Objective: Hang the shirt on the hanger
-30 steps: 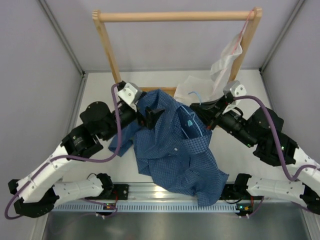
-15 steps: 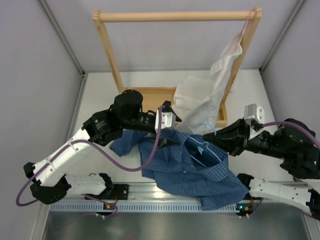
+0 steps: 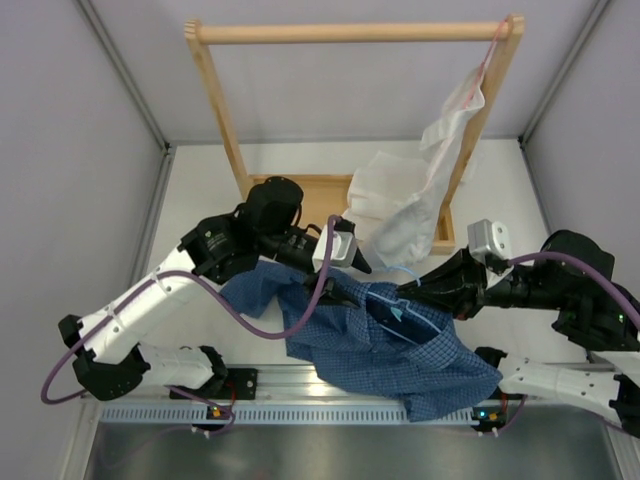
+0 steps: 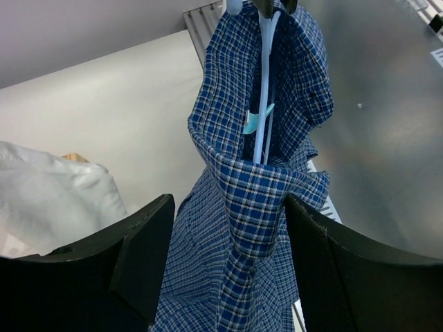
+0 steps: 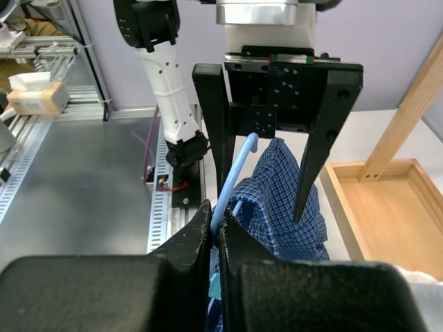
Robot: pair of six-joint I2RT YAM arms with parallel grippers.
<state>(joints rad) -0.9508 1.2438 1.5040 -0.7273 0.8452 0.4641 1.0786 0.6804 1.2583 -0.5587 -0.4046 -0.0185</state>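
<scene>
Jaws on the left gripper (image 4: pixel 228 204) have narrowed from their widest a second ago yet stand apart, one finger either side of a collar fold of the shirt (image 3: pixel 400 350), not pinching it; that arm has swung in towards the middle; the shirt has slid nearer and now hangs bunched between the arms, its hem over the rail (image 3: pixel 300 385); the hanger (image 4: pixel 261 131) runs down inside the collar opening; further right, the right gripper (image 5: pixel 215 221) has drawn back, pressed together on the hanger's wire; I'd guess the left means to grab the collar and tug a shoulder over the wire, so the shirt isn't properly on yet.
</scene>
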